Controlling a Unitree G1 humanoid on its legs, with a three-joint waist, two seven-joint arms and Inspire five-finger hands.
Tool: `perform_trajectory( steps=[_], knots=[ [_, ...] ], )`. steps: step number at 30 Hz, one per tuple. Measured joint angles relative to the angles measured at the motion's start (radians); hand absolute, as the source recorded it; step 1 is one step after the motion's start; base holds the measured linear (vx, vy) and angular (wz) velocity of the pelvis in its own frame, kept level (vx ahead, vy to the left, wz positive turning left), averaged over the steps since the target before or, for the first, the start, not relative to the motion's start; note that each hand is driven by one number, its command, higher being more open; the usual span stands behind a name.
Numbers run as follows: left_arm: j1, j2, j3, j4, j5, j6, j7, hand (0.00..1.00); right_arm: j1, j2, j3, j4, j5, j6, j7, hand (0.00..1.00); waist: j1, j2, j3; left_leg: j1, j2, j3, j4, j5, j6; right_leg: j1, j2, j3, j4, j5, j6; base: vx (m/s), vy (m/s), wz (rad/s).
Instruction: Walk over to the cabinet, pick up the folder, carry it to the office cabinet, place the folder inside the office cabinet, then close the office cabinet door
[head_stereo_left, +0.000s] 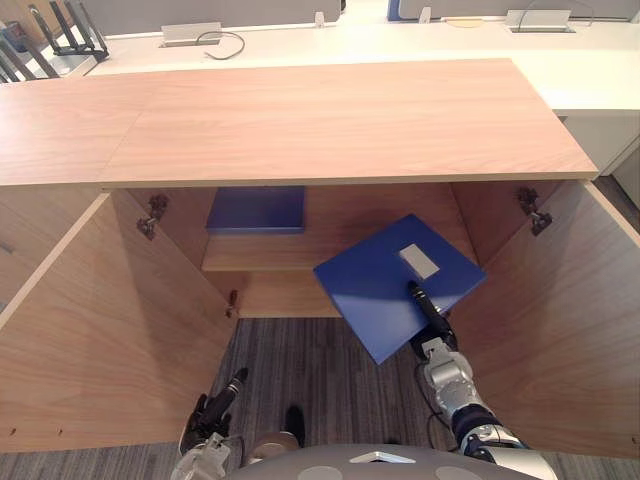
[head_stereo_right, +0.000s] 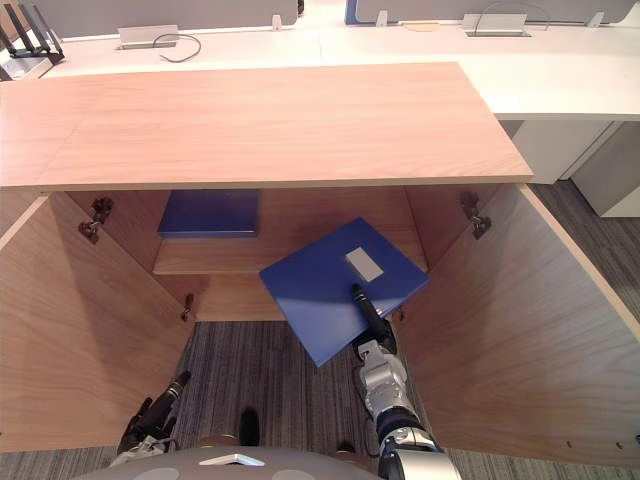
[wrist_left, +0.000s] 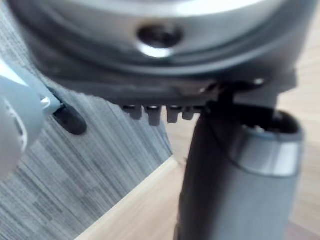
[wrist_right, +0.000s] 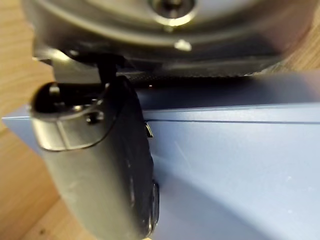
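Left eye view: right hand (head_stereo_left: 432, 322) clamped the folder (head_stereo_left: 385, 285); placing step, which likely needed a push onto the cabinet shelf (head_stereo_left: 255, 263) beyond the hand.

the two eye views look steeply down from the head, a little way back, into the open office cabinet (head_stereo_left: 350, 120). set slightly apart sideways, they share its top, both swung-out doors (head_stereo_left: 110, 330), the shelf (head_stereo_left: 260, 252), the blue folder (head_stereo_left: 385, 275) and the floor (head_stereo_left: 320, 370). the left wrist view looks along the left hand (wrist_left: 235, 185) from very close, towards the floor and a wooden panel (wrist_left: 135, 210). the right wrist view sits just as close behind the right hand (wrist_right: 100, 165), facing the folder's cover.
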Motion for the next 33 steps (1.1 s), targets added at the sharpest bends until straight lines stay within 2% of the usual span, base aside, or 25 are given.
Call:
perform_trajectory(
  steps=[6,15,18,20,23,25,26,28,31,32,33],
  knots=[
    [-0.002,-0.014,-0.039,0.007,0.001,0.0,0.019,1.0,-0.008,0.043,-0.017,0.002,0.09,-0.043,-0.031,0.0,0.001,-0.003,0.003,-0.001,-0.008,0.007,-0.003,-0.004,0.004,0.004,-0.009,0.001,-0.014,0.005,0.008,0.0,0.005,0.0],
    [-0.017,-0.02,-0.038,0.025,0.036,0.0,0.042,1.0,-0.043,0.115,-0.014,0.002,0.191,-0.064,-0.06,0.0,0.015,-0.004,0.003,-0.001,-0.014,0.038,-0.003,-0.012,0.011,-0.008,-0.021,0.015,-0.007,0.011,0.018,0.0,0.017,-0.08],
    [-0.024,-0.023,-0.04,0.025,0.038,0.0,0.054,1.0,-0.057,0.123,-0.013,-0.004,0.236,-0.084,-0.067,0.0,0.031,-0.006,0.004,0.004,-0.017,0.045,-0.003,-0.021,0.022,-0.032,-0.04,0.012,0.054,0.0,0.034,0.0,0.056,-0.03],
    [-0.023,-0.029,-0.04,0.026,0.045,0.0,0.061,1.0,-0.057,0.123,-0.017,-0.011,0.245,-0.092,-0.069,0.0,0.029,0.001,0.002,0.012,-0.02,0.034,-0.003,-0.025,0.027,-0.083,-0.052,-0.002,0.181,-0.011,0.042,-0.01,0.073,0.11],
    [-0.021,-0.028,-0.047,0.026,0.051,0.0,0.065,1.0,-0.057,0.124,-0.014,-0.015,0.25,-0.095,-0.07,0.0,0.029,-0.011,0.004,0.056,-0.042,0.021,0.0,-0.037,0.043,-0.158,-0.101,-0.046,0.428,-0.027,0.014,0.0,0.085,0.16],
    [-0.02,-0.027,-0.047,0.026,0.076,0.0,0.069,1.0,-0.062,0.124,-0.001,-0.023,0.27,-0.1,-0.07,0.0,0.031,-0.016,0.002,0.073,-0.055,0.023,0.0,-0.043,0.053,-0.175,-0.13,-0.075,0.478,-0.027,0.006,0.01,0.048,-0.01],
    [-0.019,-0.028,-0.047,0.026,0.077,0.0,0.07,1.0,-0.08,0.126,0.014,-0.023,0.272,-0.101,-0.07,0.0,0.03,-0.015,0.001,0.076,-0.055,0.024,0.0,-0.047,0.059,-0.182,-0.134,-0.097,0.49,-0.019,-0.017,0.02,0.041,-0.11],
    [-0.019,-0.027,-0.047,0.026,0.077,0.0,0.07,1.0,-0.099,0.131,0.019,-0.023,0.274,-0.101,-0.07,0.0,0.029,-0.015,0.003,0.073,-0.049,0.024,0.001,-0.05,0.064,-0.188,-0.131,-0.108,0.497,-0.007,-0.03,0.01,0.016,-0.05],
    [-0.02,-0.029,-0.049,0.027,0.077,0.001,0.07,1.0,-0.107,0.138,0.024,-0.023,0.276,-0.101,-0.07,0.0,0.028,-0.012,0.009,0.096,-0.034,0.015,0.001,-0.052,0.071,-0.215,-0.131,-0.106,0.589,0.015,-0.025,0.04,-0.077,0.07],
    [-0.02,-0.03,-0.051,0.028,0.077,0.0,0.07,1.0,-0.106,0.134,0.025,-0.022,0.286,-0.097,-0.07,0.0,0.027,-0.007,0.014,0.116,-0.022,0.011,0.002,-0.055,0.07,-0.217,-0.128,-0.112,0.613,-0.015,-0.033,0.08,-0.127,0.03],
    [-0.02,-0.03,-0.05,0.028,0.077,0.0,0.07,1.0,-0.107,0.134,0.025,-0.024,0.286,-0.098,-0.069,0.0,0.027,-0.004,0.017,0.121,-0.012,0.01,0.009,-0.059,0.058,-0.217,-0.125,-0.129,0.573,-0.055,-0.031,0.08,-0.143,0.04]
  ],
)
